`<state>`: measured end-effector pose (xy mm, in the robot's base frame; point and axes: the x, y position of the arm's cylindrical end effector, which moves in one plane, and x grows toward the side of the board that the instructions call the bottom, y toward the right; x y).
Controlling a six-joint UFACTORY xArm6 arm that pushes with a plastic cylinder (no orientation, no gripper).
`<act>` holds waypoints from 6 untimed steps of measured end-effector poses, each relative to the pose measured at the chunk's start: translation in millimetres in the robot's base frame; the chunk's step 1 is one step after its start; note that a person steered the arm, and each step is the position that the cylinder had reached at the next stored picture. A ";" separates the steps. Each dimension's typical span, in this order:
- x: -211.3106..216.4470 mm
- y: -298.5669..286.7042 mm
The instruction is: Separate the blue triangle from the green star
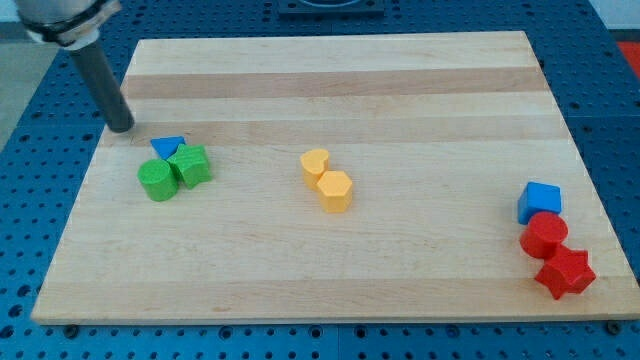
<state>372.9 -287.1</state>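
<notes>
The blue triangle (168,147) lies near the board's left edge, touching the green star (192,166) just below and right of it. A green round block (157,181) sits against the star's left side. My tip (121,127) rests on the board a short way up and left of the blue triangle, apart from it.
Two yellow blocks (315,164) (335,190) touch each other at the board's middle. At the view's right edge a blue cube (540,202), a red round block (544,235) and a red star (565,272) stand in a column. The wooden board (330,90) lies on a blue perforated table.
</notes>
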 end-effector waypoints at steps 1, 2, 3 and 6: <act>32.6 -9.1; 43.9 -8.9; 57.7 7.1; 58.8 56.7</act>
<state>431.7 -230.4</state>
